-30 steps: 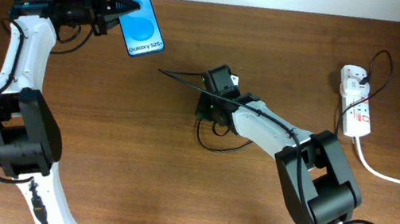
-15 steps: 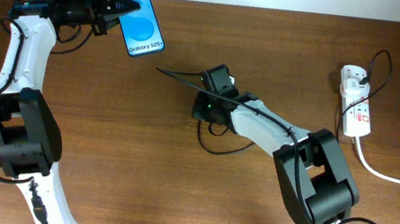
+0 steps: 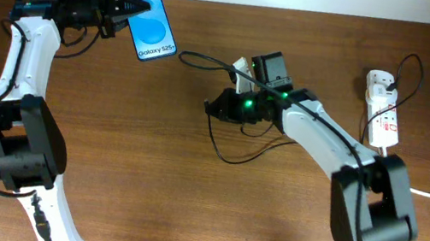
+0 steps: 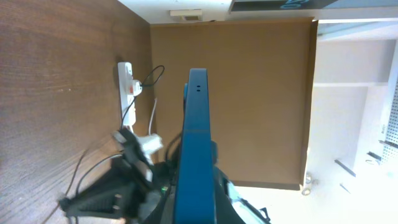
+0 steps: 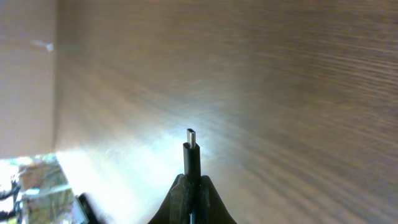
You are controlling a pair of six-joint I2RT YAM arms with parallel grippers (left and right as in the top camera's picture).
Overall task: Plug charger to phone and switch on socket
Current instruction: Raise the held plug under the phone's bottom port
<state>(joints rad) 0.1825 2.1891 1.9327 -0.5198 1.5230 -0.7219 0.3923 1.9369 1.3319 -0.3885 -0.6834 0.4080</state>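
- Sticking out from the right pincer (image 5: 192, 182), the small black connector tip of the charger (image 5: 192, 148) had the wooden desk (image 3: 141, 204) behind it. The two fingers were closed tightly on the body of the connector.
- In the overhead view this pincer was near the middle of the desk, between the phone (image 3: 153, 26) and the socket (image 3: 380, 105). A clear gap separated it from the phone.
- The phone was at the far left part of the desk, its blue screen turned toward the overhead camera and a little tilted.
- The left pincer (image 3: 132, 7) was closed on the upper left edge of the phone. In the left wrist view the phone appeared edge-on, as a thin blue strip.
- The socket lay flat near the right edge of the desk, well apart from both pincers.
- Its thick white cord (image 3: 424, 192) ran off to the right side.
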